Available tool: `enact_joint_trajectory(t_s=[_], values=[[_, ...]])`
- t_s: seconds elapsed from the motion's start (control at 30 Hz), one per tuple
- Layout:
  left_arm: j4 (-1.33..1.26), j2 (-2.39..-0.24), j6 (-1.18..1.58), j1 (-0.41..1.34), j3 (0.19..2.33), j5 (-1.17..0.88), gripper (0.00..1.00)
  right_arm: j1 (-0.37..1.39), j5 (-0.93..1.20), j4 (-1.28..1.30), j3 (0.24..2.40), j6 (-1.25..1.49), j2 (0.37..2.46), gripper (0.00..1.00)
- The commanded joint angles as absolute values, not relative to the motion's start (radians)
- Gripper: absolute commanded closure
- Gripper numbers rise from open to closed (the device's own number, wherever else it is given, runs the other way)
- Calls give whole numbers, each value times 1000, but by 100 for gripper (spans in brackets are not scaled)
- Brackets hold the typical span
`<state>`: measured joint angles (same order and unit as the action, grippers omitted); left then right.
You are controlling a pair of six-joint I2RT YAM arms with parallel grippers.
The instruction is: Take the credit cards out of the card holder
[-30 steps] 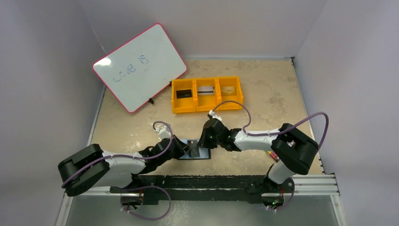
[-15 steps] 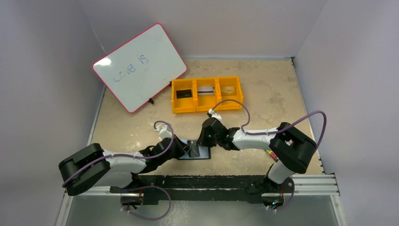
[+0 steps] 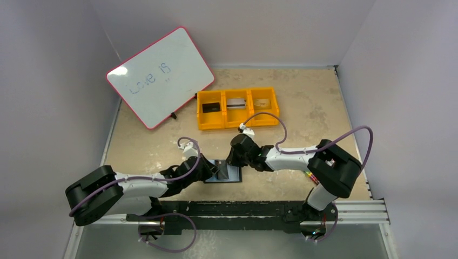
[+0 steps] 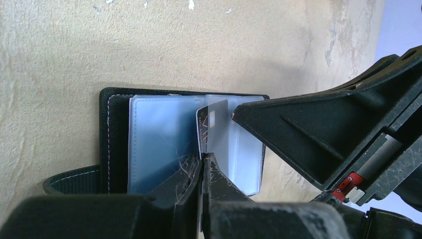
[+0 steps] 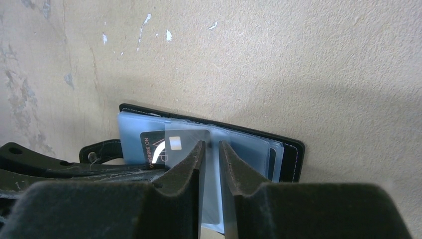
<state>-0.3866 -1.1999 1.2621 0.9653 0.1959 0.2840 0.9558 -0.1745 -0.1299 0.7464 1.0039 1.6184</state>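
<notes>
Between the barely-parted fingers of the right gripper (image 5: 209, 149) sits the black card (image 5: 154, 142) edge; I'd pinch card only, left gripper (image 4: 201, 167) clamped on the card too.

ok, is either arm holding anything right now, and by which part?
Left fingers pinch the edge of the black card in the wallet. Right fingers straddle the black card's end; contact unclear.

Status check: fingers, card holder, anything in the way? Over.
Left fingers shut on the dark card's edge. Right fingers narrowly apart, straddling a sleeve. Dark card not yet out. Close quarters, nothing else in the way.
</notes>
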Motion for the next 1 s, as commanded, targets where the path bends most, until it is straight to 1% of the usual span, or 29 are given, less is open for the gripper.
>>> enact_joint_trajectory(t_s=[0.0,0.1,0.17,0.27,0.37,0.47,0.6,0.73,0.8,0.97], values=[[-183,-1207,1184,965,193,368,100,947,-282,86,697,968,1692,80],[-174,-1210,1184,965,200,366,100,947,-276,70,700,953,1702,81],[-174,-1207,1187,965,207,365,96,947,-276,64,700,949,1707,81],[-208,-1189,1184,963,198,359,94,947,-269,56,701,943,1710,81],[-257,-1170,1197,964,187,349,88,946,-262,51,703,938,1710,82],[-301,-1148,1221,965,162,348,84,947,-258,46,698,940,1709,82],[-334,-1117,1247,964,131,362,83,947,-253,40,695,941,1709,82],[-358,-1113,1248,964,125,362,87,947,-248,41,695,940,1709,82],[-400,-1128,1246,964,120,351,88,947,-244,38,695,941,1706,82],[-504,-1182,1257,964,114,307,88,947,-236,33,694,940,1709,82]])
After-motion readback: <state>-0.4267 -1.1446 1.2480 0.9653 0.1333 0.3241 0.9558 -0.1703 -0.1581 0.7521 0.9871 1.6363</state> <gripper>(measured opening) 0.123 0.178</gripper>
